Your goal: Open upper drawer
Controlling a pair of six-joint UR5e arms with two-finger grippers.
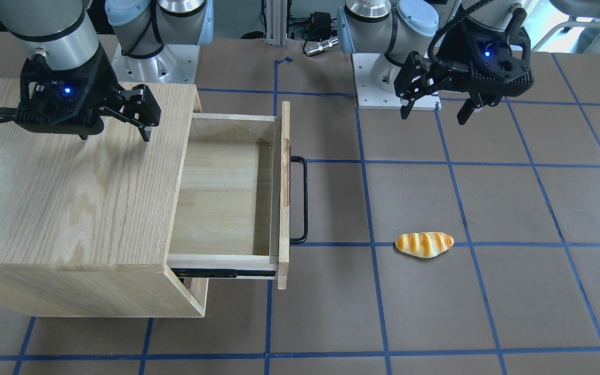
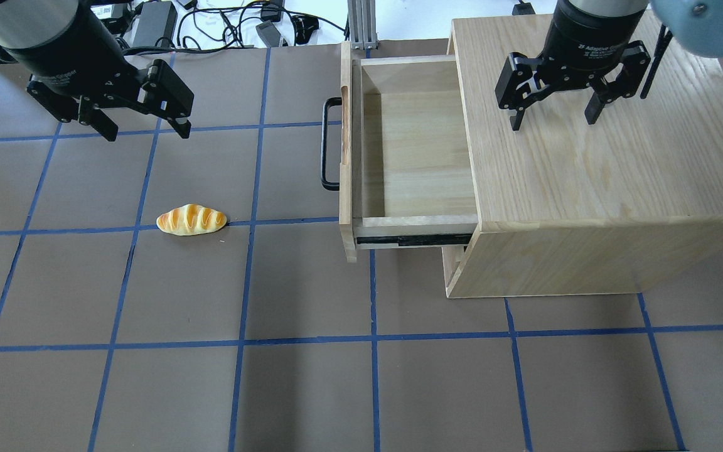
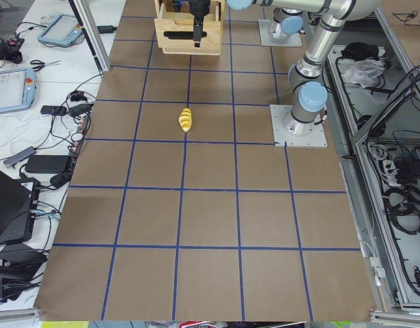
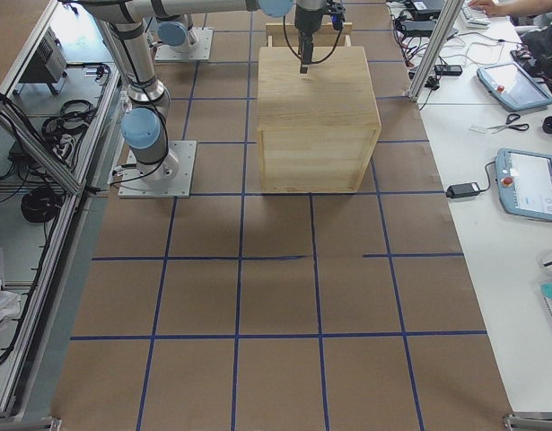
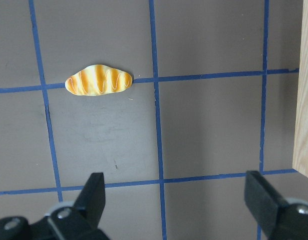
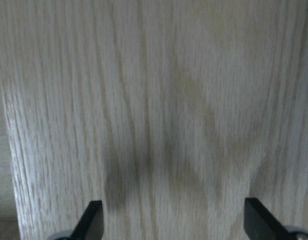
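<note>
Drawer: the upper drawer (image 2: 421, 163) is sitting pulled well out of the cabinet (image 2: 587, 188), its pale inside lying bare to the overhead and front-facing views.
Handle: the black bar handle (image 2: 325, 144) is projecting from the drawer's front panel, with nothing touching it.
Rail: a black slide rail (image 2: 412, 239) is showing along the drawer's side, between the front panel and the cabinet.
Left gripper: the left gripper (image 2: 148, 132) is hovering above the table (image 1: 513, 208), well apart from the drawer, jaws spread wide and holding nothing. Its wrist view is looking down on the roll and a strip of oak at the right edge.
Right gripper: the right gripper (image 2: 553, 122) is hanging over the cabinet top, jaws spread and empty. Its wrist view is showing only oak grain between the two fingertips.
Bread roll: the bread roll (image 2: 191, 220) is lying on a blue tape line, well apart from the handle.
Side views: exterior right is showing the cabinet's opposite face, which is hiding nearly all of the drawer. Exterior left is showing the drawer front far off and too small for detail.
</note>
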